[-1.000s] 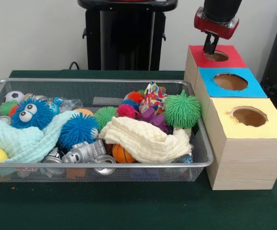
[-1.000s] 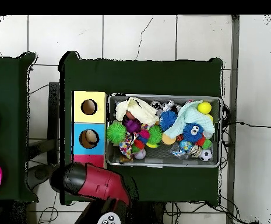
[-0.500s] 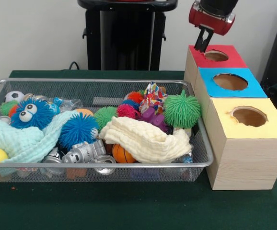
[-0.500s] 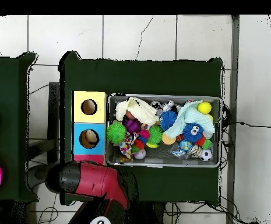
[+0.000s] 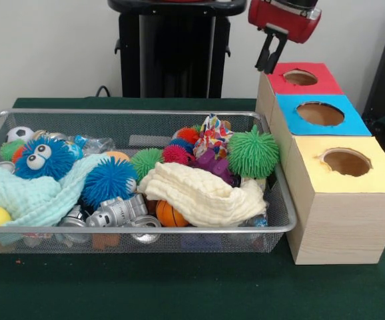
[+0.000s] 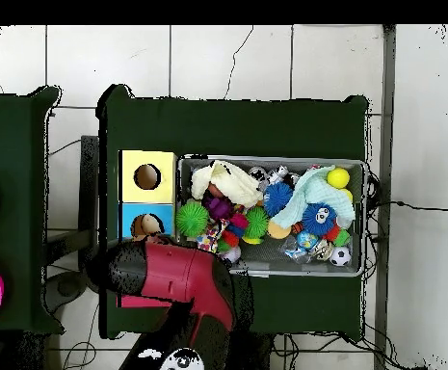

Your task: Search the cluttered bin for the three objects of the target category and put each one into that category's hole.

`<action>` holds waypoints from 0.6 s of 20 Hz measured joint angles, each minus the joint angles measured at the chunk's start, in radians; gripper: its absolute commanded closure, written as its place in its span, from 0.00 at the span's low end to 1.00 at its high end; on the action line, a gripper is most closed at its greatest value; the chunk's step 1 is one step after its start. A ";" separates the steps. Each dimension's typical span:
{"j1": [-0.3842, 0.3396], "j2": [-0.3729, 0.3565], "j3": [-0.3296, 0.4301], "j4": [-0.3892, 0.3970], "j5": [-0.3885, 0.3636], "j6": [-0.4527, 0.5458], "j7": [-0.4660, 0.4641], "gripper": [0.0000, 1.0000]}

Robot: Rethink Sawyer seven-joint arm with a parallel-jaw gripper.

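Observation:
The wire mesh bin [image 5: 132, 230] is full of toys and cloths; it also shows in the overhead view [image 6: 271, 274]. No plush animal shows in either view; any are hidden or out of view. The red-topped box's hole [image 5: 300, 77] is at the far end of the row of boxes and looks dark inside. My gripper [image 5: 268, 67] hangs just above and left of the red box's left edge, open and empty. In the overhead view the red arm [image 6: 174, 277] covers the red box and the gripper.
Blue-topped box [image 5: 320, 114] and yellow-topped box [image 5: 346, 162] stand in front of the red one, right of the bin. The bin holds spiky puffer balls [image 5: 253, 152], a cream cloth [image 5: 202, 193], a mint cloth [image 5: 39, 197], silver robots [image 5: 116, 212] and small balls.
My gripper has risen from the red box's hole and moved left, off the box's left edge. In the overhead view the arm has swung towards the bin.

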 measured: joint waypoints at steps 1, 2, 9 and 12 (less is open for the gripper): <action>-0.006 0.000 -0.001 -0.007 -0.006 -0.004 0.000 1.00; -0.017 0.000 -0.002 -0.019 -0.018 -0.014 0.000 1.00; -0.075 0.001 -0.005 -0.049 -0.092 -0.146 0.000 1.00; -0.096 0.001 -0.005 -0.049 -0.121 -0.209 0.000 1.00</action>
